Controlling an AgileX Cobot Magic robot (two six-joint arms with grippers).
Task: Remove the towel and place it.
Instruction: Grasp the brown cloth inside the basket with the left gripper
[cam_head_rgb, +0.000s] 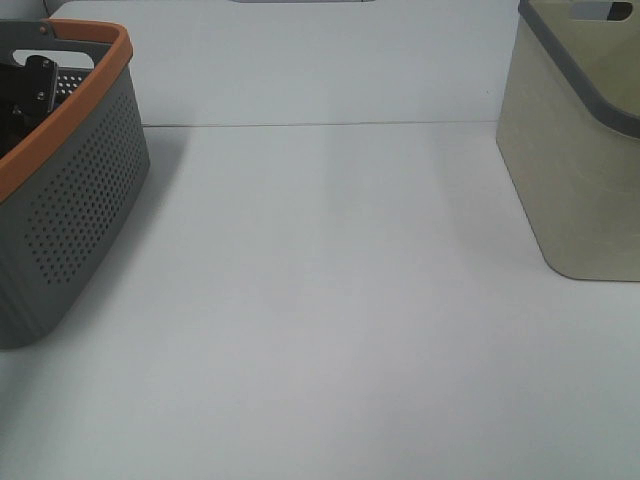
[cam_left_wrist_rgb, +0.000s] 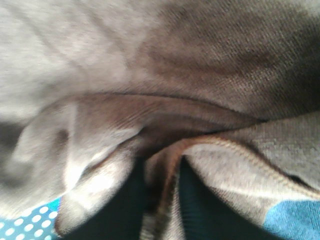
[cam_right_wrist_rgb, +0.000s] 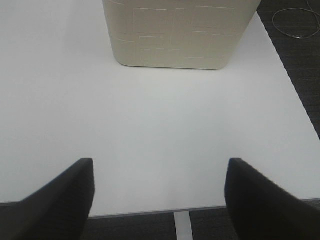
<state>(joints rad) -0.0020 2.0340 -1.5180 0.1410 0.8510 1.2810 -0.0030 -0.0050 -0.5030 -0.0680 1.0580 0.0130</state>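
The dark brown plush towel (cam_left_wrist_rgb: 165, 65) fills the left wrist view, crumpled, with a stitched hem (cam_left_wrist_rgb: 235, 150) running across it. My left gripper (cam_left_wrist_rgb: 160, 192) is down in the cloth, its two dark fingers (cam_left_wrist_rgb: 127, 200) close together with a fold of towel between them. In the exterior high view only a black part of the left arm (cam_head_rgb: 36, 85) shows inside the grey basket with the orange rim (cam_head_rgb: 80, 200); the towel is hidden there. My right gripper (cam_right_wrist_rgb: 159, 195) is open and empty above the table's near edge.
A beige basket with a grey rim (cam_head_rgb: 580, 170) stands at the right; it also shows in the right wrist view (cam_right_wrist_rgb: 177, 35). Blue dotted cloth (cam_left_wrist_rgb: 27, 222) lies under the towel. White table (cam_head_rgb: 330, 300) spans between the baskets. A cable (cam_right_wrist_rgb: 297, 22) lies on the floor.
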